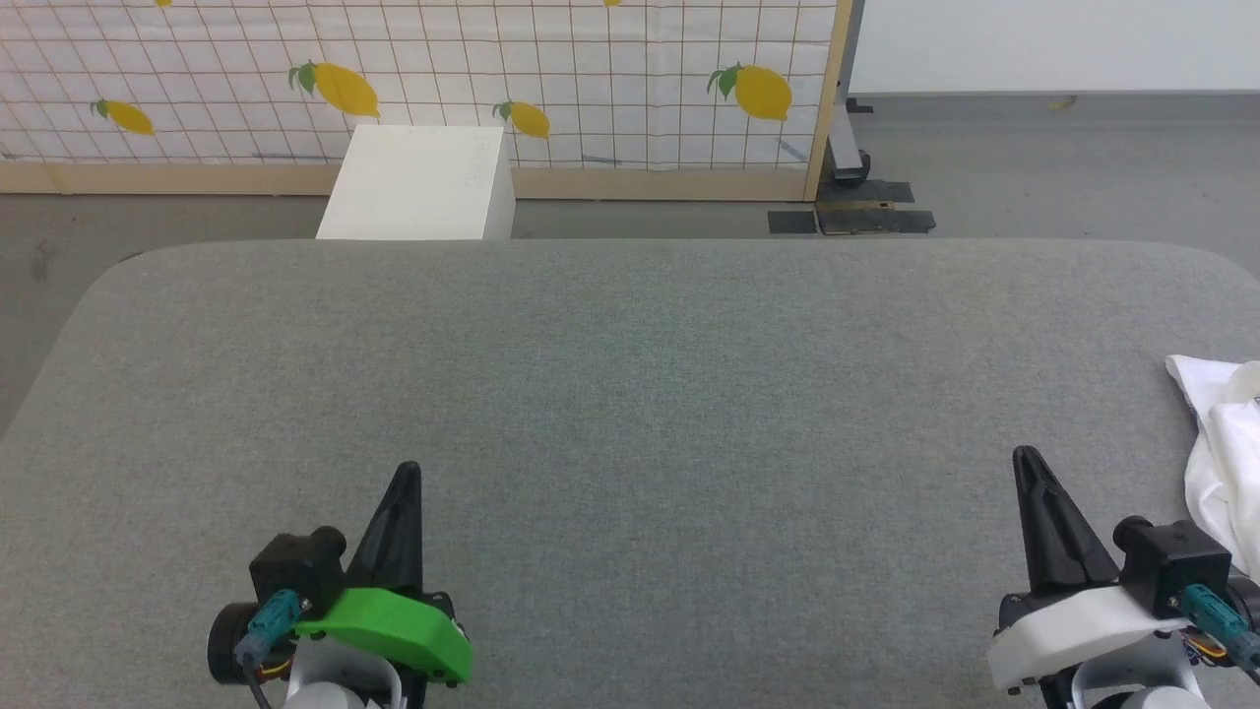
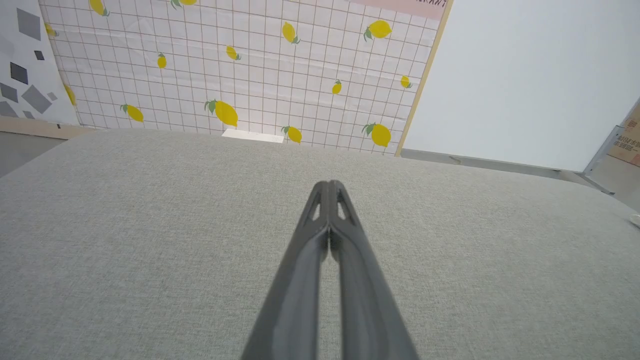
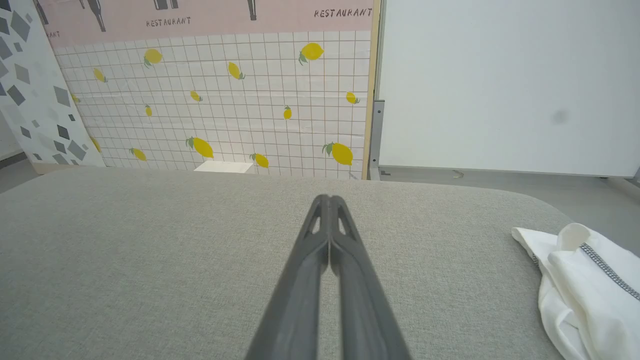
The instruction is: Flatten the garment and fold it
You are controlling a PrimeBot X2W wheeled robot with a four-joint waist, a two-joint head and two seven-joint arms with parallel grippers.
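The garment (image 1: 1221, 463), a crumpled white shirt with grey stitched seams, is seen bunched at the three o'clock edge of the grey fabric-covered worktop (image 1: 630, 374). The left claw (image 1: 406, 483) at seven o'clock and the right claw (image 1: 1029, 468) at five o'clock are held pressed together with nothing gripped, apparently parked apart from the cloth. The worktop's middle is judged suited to spreading; the nearer right claw would be expected to fetch the shirt.
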